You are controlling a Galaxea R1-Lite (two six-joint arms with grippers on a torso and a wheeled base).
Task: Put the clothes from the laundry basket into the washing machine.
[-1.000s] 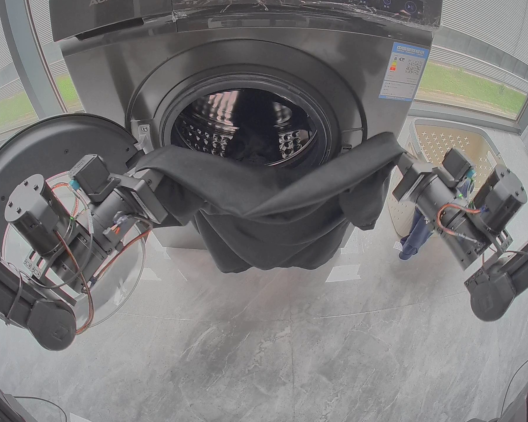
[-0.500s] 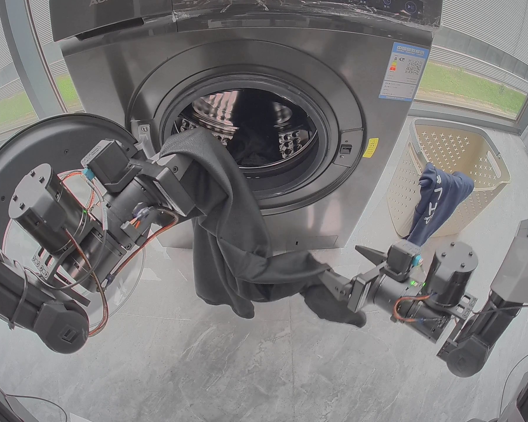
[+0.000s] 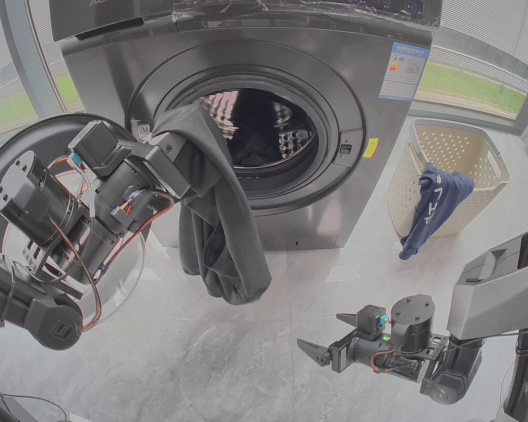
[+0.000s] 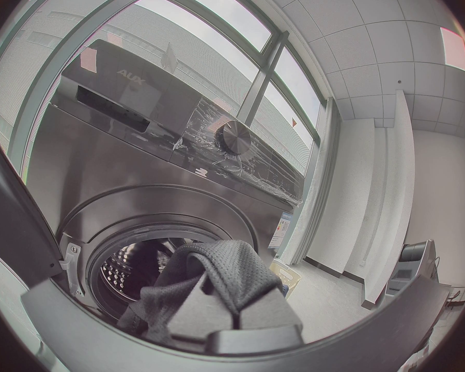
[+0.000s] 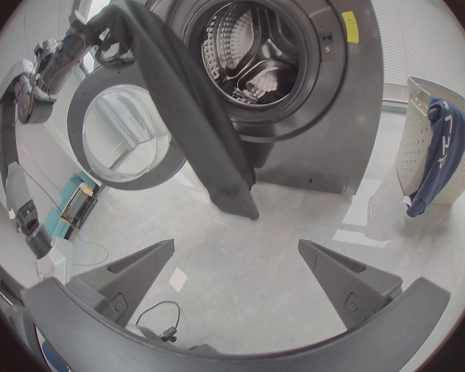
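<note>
My left gripper [image 3: 179, 153] clamps a dark grey mesh garment [image 3: 223, 235], which hangs at the open mouth of the grey steel washing machine [image 3: 334, 77]. My right gripper [image 3: 330, 335] gapes empty, low near the pale stone floor [image 3: 217, 358].

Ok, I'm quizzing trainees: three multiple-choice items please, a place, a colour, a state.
1. Where is the blue garment? A in the drum; B over the basket's rim; C on the door.
2. The garment in the left tool is: A dark grey; B red; C white.
3. The right tool is: A shut on cloth; B shut, empty; C open, empty.
Key: B, it hangs down the basket's front; A, grey cloth hangs from it; C, fingers spread, nothing between.
</note>
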